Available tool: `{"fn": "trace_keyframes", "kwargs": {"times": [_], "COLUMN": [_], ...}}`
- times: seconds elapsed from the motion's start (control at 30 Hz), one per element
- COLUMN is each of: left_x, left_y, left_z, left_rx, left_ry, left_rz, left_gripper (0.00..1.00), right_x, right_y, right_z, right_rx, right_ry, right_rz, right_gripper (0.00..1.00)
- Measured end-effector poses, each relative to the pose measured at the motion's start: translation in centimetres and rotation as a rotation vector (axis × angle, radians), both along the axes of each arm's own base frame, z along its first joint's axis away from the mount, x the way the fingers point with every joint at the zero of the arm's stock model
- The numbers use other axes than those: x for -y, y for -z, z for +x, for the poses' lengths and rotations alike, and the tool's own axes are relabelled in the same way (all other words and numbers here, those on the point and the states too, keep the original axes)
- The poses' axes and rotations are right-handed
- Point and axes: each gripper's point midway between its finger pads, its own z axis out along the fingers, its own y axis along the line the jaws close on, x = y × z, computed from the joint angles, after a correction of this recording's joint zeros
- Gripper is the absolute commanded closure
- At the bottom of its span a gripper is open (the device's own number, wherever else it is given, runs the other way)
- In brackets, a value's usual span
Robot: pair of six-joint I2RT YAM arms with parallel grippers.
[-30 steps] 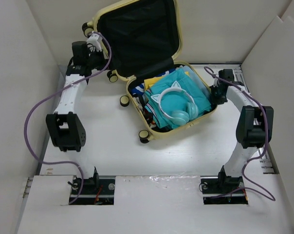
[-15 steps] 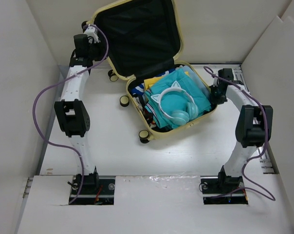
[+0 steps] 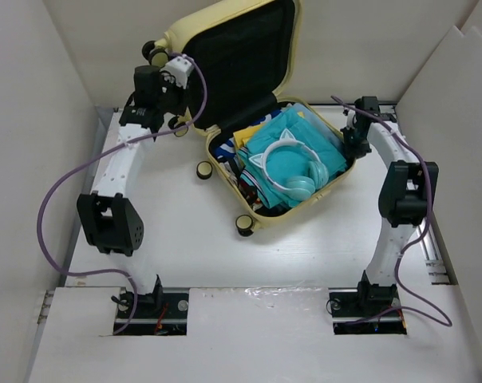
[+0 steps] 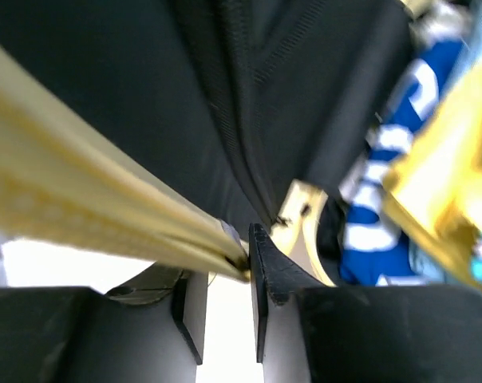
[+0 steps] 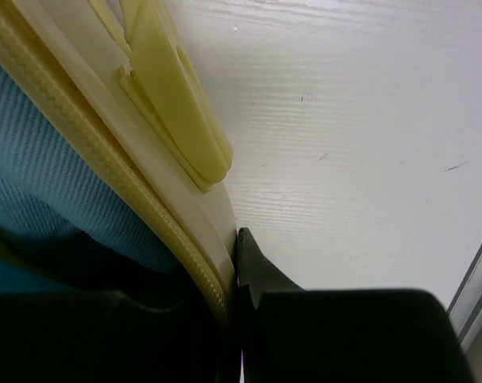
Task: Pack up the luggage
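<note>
The luggage (image 3: 241,64) shifted; left claw (image 4: 227,275) grips its rim (wrist view).

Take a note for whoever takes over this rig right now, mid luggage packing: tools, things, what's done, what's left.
Left tool: shut on the yellow edge of the lid.
Right tool: shut on the rim of the luggage base, right side.
Luggage: open, lid raised.
Done: clothes in the base, headphones on top.
Left: bring the lid down and close it.
</note>
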Motion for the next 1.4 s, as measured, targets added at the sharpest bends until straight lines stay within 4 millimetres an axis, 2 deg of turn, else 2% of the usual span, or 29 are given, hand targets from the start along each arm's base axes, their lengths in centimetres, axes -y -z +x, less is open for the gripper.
{"fn": "trace_keyframes", "kwargs": {"times": [0.07,0.2,0.23,0.33,0.37,0.4,0.43,0.47,0.53,0.6,0.67,0.73,0.77,0.83,1.0,1.1,1.17,1.23,1.3,1.4], "left_x": [1.3,5.2,6.2,8.9,9.9,10.9,13.1,14.0,17.7,20.4,22.0,22.4,22.3,22.2,22.7,21.0,18.5,15.7,12.5,7.8], "left_y": [-0.1,0.4,0.6,1.5,1.8,2.1,3.0,3.3,5.1,6.6,7.8,7.8,7.4,5.2,-3.8,-6.9,-7.1,-5.6,-2.8,2.0], "left_z": [-2.1,-6.8,-8.1,-12.7,-14.4,-16.3,-19.5,-20.6,-26.4,-32.0,-37.8,-41.5,-42.0,-41.7,-39.3,-36.6,-32.9,-29.6,-26.1,-22.4], "left_rx": [0.017,0.045,0.054,0.059,0.05,0.035,-0.006,-0.018,-0.097,-0.136,-0.183,-0.211,-0.215,-0.197,-0.017,0.046,0.052,0.016,-0.056,-0.206], "left_ry": [0.054,0.178,0.214,0.316,0.355,0.401,0.487,0.524,0.688,0.848,1.007,1.117,1.13,1.119,1.042,0.946,0.82,0.703,0.603,0.492], "left_rz": [0.081,0.254,0.307,0.445,0.473,0.493,0.48,0.473,0.458,0.482,0.51,0.523,0.522,0.502,0.354,0.305,0.327,0.375,0.42,0.457], "left_gripper": [1.0,1.0,1.0,1.0,0.91,0.66,0.36,0.29,0.13,0.0,0.0,0.0,0.0,0.0,0.0,0.0,0.0,0.0,0.0,0.0], "right_x": [-0.1,-0.2,-0.2,0.0,0.1,0.4,1.1,2.2,5.6,9.4,12.3,13.1,12.8,11.9,10.6,10.3,10.0,9.9,9.8,9.6], "right_y": [-0.4,-1.5,-2.2,-6.0,-7.7,-9.5,-11.3,-13.1,-16.4,-18.7,-19.6,-19.1,-18.3,-16.0,-8.8,-6.5,-5.8,-5.3,-5.0,-4.0], "right_z": [0.5,2.3,3.0,5.3,5.8,6.0,5.8,5.5,4.2,2.2,-0.3,-2.7,-3.8,-5.5,-10.2,-12.1,-13.1,-14.1,-14.8,-15.5], "right_rx": [-0.003,0.006,0.031,0.151,0.201,0.247,0.285,0.322,0.392,0.447,0.463,0.447,0.422,0.371,0.181,0.127,0.11,0.106,0.108,0.098], "right_ry": [-0.009,-0.028,-0.023,0.0,0.013,0.033,0.056,0.088,0.177,0.272,0.36,0.409,0.416,0.422,0.46,0.471,0.475,0.479,0.484,0.484], "right_rz": [0.0,-0.011,-0.009,0.032,0.057,0.079,0.104,0.123,0.145,0.133,0.105,0.082,0.081,0.078,0.073,0.065,0.059,0.05,0.042,0.042], "right_gripper": [1.0,0.66,0.5,0.24,0.22,0.21,0.2,0.2,0.2,0.2,0.2,0.2,0.2,0.2,0.2,0.2,0.2,0.2,0.2,0.2]}}
